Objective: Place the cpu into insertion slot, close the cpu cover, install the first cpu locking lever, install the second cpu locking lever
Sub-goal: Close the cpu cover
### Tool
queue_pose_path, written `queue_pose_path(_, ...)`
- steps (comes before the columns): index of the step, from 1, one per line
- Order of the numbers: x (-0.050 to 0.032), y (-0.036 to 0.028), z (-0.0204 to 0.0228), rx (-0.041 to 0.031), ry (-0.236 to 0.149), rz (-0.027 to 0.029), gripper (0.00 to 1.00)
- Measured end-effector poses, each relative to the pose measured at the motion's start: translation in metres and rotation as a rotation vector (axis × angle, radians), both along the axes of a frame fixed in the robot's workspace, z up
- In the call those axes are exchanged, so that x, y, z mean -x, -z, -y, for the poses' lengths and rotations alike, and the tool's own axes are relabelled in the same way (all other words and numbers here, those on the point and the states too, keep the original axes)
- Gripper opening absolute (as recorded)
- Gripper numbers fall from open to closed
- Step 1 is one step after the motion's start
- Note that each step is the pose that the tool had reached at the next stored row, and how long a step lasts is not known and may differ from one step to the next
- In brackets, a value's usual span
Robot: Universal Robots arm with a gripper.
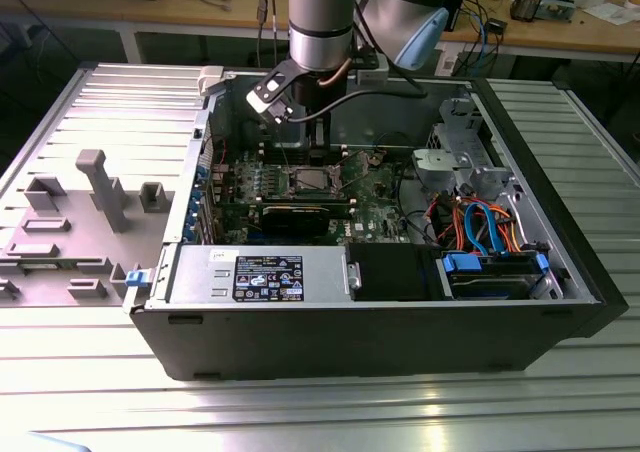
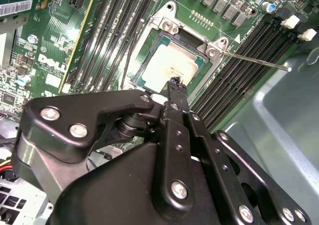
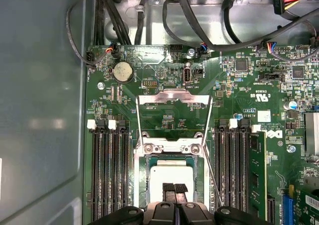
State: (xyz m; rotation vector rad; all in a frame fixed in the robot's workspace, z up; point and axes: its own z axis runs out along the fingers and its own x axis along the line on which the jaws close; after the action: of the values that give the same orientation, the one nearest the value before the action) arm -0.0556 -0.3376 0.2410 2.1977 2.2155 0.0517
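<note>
Lying flat inside the insertion slot [image 3: 137, 177], the cpu [image 3: 172, 177] is showing its pale face upward, so the placing step is looking done. The gripper [image 3: 174, 189] is hanging right over the chip, its fingers [image 3: 169, 189] pressed together with nothing between them. The cpu cover [image 3: 173, 99] is standing swung open beyond the socket, and a locking lever [image 2: 254, 60] is sticking out unlatched. Closing the cover is likely calling for a push on its raised frame.
</note>
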Motion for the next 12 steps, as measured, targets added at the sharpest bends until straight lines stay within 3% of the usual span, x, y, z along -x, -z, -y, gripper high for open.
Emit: queue_pose_path(12, 0.0, -0.0031, 0.0, 0.0, 0.0, 0.0, 0.11)
